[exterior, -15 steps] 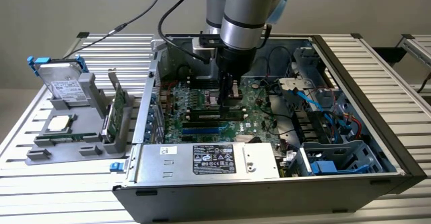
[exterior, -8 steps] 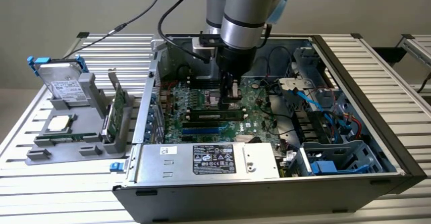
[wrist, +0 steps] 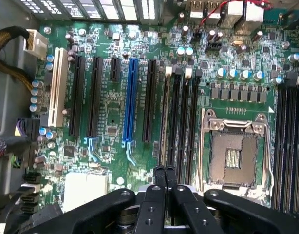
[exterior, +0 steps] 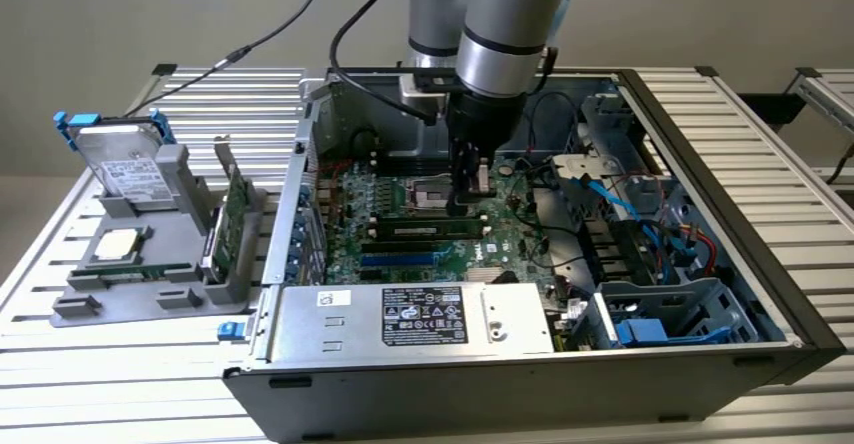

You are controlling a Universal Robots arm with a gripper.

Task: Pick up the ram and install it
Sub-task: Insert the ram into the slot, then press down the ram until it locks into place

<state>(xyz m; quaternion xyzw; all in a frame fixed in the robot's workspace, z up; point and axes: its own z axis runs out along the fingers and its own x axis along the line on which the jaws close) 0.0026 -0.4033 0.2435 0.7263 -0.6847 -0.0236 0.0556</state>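
Exterior view: jaws pressed together, holding nothing. The ram (exterior: 427, 229) stands in a motherboard (exterior: 390, 192) slot just below their tips; contact unclear. Probably light, stiff, fragile: grip its long edges, not chips.

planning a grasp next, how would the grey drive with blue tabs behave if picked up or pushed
The drive looks metal-cased, so it is probably rigid and heavy for its size. Its labelled face seems smooth, so a grip might slip. It stands on edge in the grey holder, so a sideways push could tip it.
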